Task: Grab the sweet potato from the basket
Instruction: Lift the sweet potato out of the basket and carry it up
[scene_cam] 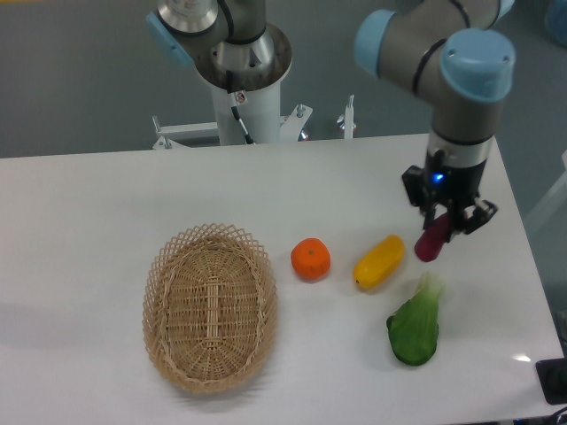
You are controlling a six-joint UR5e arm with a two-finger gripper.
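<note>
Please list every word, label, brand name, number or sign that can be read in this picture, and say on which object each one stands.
There are none to read. The basket, the orange, the yellow vegetable, the green vegetable, the sweet potato in the gripper, and the table show no print. The robot arm carries only a small blue light, no legible marking.

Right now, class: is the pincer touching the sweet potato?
Touching. The fixed camera shows the pincer closed around the upper end of the sweet potato, which hangs tilted above the table, away from the basket.
</note>
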